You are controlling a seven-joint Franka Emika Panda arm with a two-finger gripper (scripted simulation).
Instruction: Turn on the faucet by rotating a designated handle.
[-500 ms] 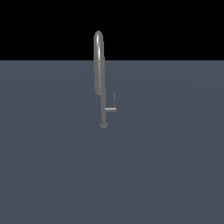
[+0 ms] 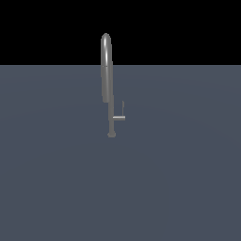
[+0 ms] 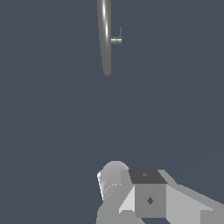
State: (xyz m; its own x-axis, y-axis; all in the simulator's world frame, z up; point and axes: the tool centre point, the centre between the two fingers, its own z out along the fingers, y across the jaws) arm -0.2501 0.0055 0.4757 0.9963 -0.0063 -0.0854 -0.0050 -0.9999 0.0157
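Where the slim stem nears its small round base, the small grey L-shaped handle [image 2: 120, 115] juts toward the exterior view's right, its thin rod pointing upward. It belongs to the tall grey metallic gooseneck faucet [image 2: 108, 80], which stands upright on the flat slate-blue bench [image 2: 188, 179]. Only in the wrist view does the grey end effector [image 3: 144, 197] appear, well apart from the faucet; whether its fingers are spread cannot be told.

The faucet [image 2: 107, 70] stood upright on a flat slate-blue surface, a slim grey metallic gooseneck with a narrow high arch, a thin stem and a small round base. The handle [image 2: 119, 117], a small grey L-shaped lever, jutted from the lower stem toward the exterior view's right, its thin rod pointing up.
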